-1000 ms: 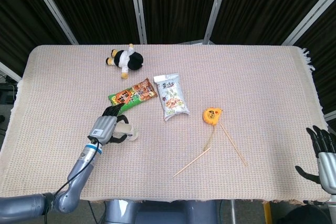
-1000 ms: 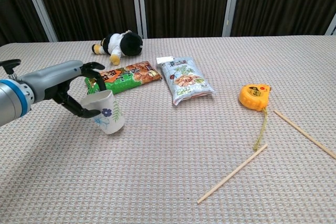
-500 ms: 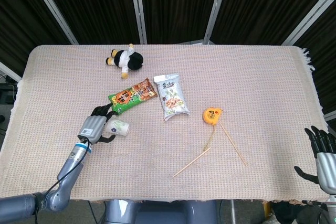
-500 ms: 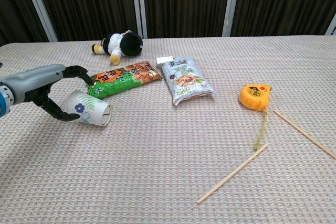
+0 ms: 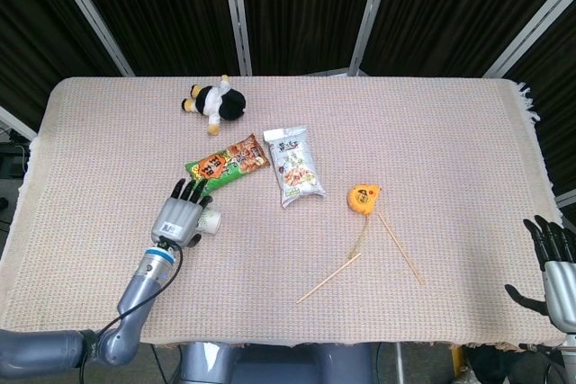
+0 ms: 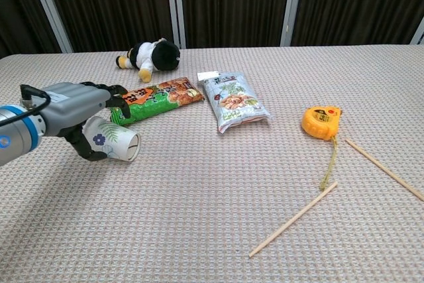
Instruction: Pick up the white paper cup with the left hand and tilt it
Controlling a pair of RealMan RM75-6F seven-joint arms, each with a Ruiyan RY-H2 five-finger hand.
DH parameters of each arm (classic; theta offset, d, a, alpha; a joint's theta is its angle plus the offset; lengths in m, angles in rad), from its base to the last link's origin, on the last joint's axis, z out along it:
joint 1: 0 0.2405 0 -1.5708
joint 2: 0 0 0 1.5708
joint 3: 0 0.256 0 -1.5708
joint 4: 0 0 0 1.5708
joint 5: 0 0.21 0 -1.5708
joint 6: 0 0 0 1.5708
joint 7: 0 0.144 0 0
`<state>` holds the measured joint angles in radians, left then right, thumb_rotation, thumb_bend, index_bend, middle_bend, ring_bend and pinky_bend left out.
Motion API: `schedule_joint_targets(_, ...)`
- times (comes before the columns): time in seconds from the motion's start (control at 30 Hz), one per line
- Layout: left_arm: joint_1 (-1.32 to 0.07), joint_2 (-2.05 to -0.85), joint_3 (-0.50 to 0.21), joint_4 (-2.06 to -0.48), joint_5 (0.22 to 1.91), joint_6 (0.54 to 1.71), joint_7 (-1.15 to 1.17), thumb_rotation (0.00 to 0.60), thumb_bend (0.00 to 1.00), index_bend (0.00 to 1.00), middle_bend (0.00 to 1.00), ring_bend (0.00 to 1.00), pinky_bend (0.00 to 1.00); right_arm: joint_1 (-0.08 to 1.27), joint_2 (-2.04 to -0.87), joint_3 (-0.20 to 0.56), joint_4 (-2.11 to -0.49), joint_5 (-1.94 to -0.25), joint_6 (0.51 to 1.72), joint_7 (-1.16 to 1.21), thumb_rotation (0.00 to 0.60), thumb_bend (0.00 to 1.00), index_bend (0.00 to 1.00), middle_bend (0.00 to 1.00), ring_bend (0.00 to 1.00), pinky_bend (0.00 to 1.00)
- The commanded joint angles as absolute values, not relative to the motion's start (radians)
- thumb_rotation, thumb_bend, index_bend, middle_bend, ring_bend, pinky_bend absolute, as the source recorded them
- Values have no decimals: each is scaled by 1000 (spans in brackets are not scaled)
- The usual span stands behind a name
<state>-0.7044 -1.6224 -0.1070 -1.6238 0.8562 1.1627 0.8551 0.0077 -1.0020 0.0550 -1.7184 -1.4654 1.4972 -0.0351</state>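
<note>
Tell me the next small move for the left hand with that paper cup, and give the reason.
Probably roll the wrist back to bring the white paper cup upright. The left hand grips it from the left side, and the cup already lies fully sideways with its open mouth facing right, so the tilt looks complete. The green-and-orange snack packet lies just behind it, so I would turn in place rather than move forward.

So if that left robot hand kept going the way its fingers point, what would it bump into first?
Most likely the green and orange snack packet. The left robot hand, holding the tipped paper cup, points up the table toward it, though depth is hard to judge.
</note>
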Motion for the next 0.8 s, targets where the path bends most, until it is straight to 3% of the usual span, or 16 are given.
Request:
schedule_joint_targets(0.03, -729, -1661, -106, -1602, 828, 1184, 900, 600, 177, 239, 0, 0, 0, 8, -1002, 54, -1717, -1466, 1497, -33, 600, 81, 14, 0, 0, 0)
schedule_joint_targets(0.23, -749, -1708, -106, -1564, 803, 1201, 963, 600, 176, 275, 0, 0, 0, 8, -1001, 54, -1717, -1466, 1496, -30, 600, 81, 13, 0, 0, 0)
schedule_joint_targets(0.43, -748, -1745, -106, -1513, 810, 1221, 965, 600, 176, 416, 0, 0, 0, 8, -999, 54, -1717, -1468, 1497, -27, 600, 81, 14, 0, 0, 0)
schedule_joint_targets(0.6, -731, -1746, -119, -1509, 842, 1211, 876, 600, 177, 436, 0, 0, 0, 8, -1000, 54, -1717, -1467, 1496, -30, 600, 82, 14, 0, 0, 0)
schedule_joint_targets(0.8, -676, -1719, -158, -1563, 934, 1188, 595, 600, 178, 436, 0, 0, 0, 9, -1003, 53, -1717, -1467, 1493, -38, 600, 81, 14, 0, 0, 0)
